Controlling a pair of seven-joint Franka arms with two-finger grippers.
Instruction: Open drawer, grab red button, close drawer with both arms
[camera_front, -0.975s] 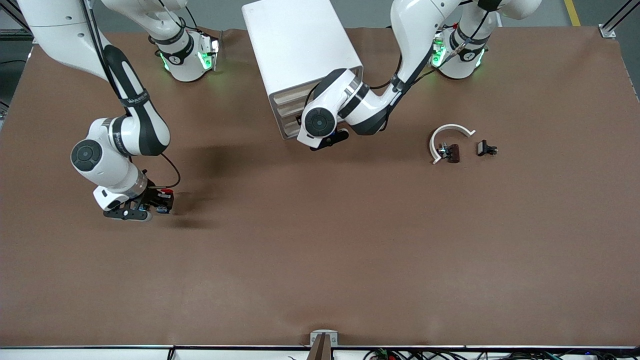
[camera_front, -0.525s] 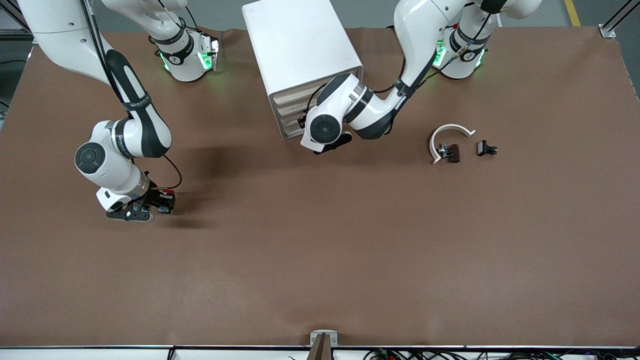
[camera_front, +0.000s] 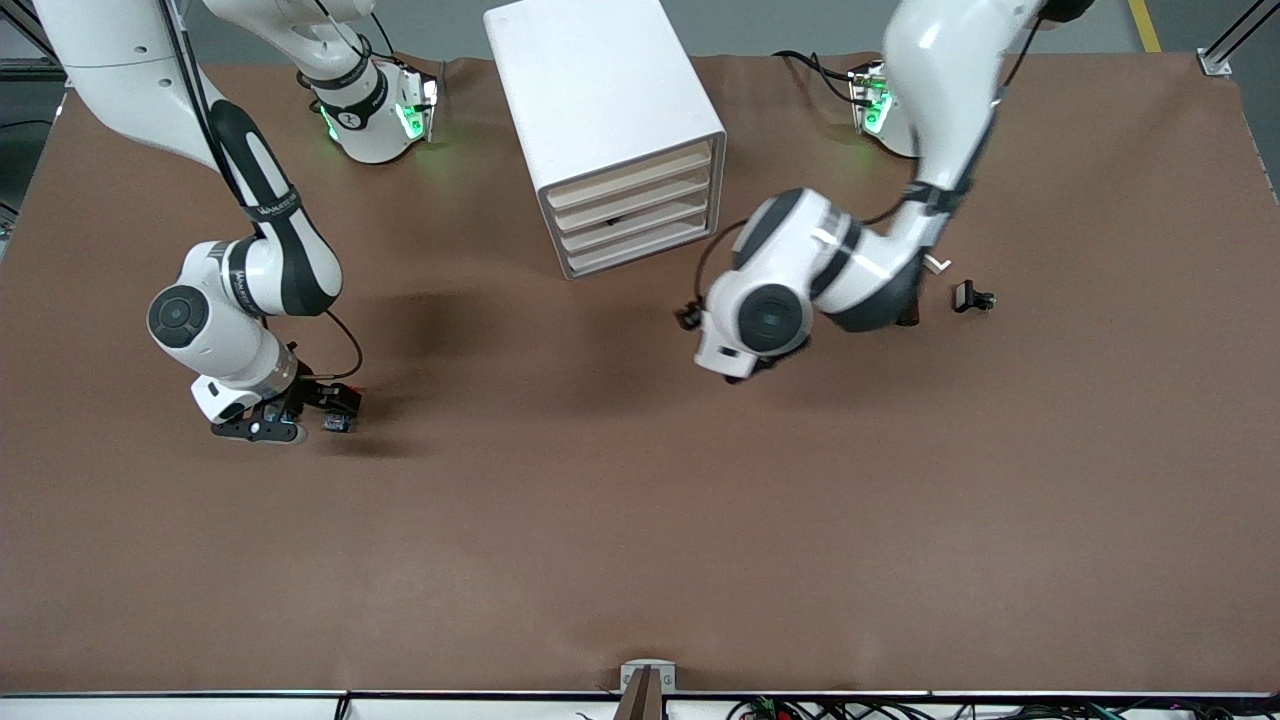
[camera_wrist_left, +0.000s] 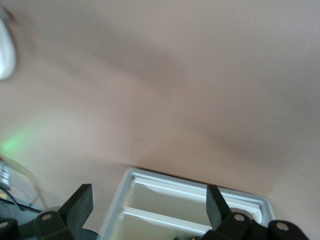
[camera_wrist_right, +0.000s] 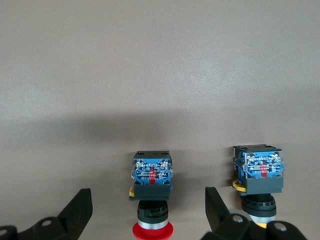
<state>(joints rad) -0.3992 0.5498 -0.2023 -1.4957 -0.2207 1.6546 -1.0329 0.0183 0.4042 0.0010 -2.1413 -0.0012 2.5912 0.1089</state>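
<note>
The red-capped button (camera_wrist_right: 151, 200) lies on its side on the brown table, near the right arm's end. My right gripper (camera_front: 300, 415) stands low around it, open, with clear gaps between its fingers (camera_wrist_right: 80, 210) and the button's black-and-blue body. In the front view the button (camera_front: 339, 420) shows as a blue speck by the hand. The white cabinet (camera_front: 600, 90) stands between the arms' bases, with each drawer (camera_front: 632, 208) pushed in. My left gripper (camera_wrist_left: 150, 207) is open and empty, hanging over bare table beside the cabinet, whose front (camera_wrist_left: 190, 205) shows in the left wrist view.
A second like button (camera_wrist_right: 257, 175) lies beside the red one, its cap hidden by a right fingertip. A small black clip (camera_front: 973, 297) lies toward the left arm's end. The left arm's wrist (camera_front: 765, 320) covers most of a white arc piece (camera_front: 936, 262).
The right gripper has opened and let go of the button, which now rests on the table. The left arm has swung away from the cabinet front toward its own end.
</note>
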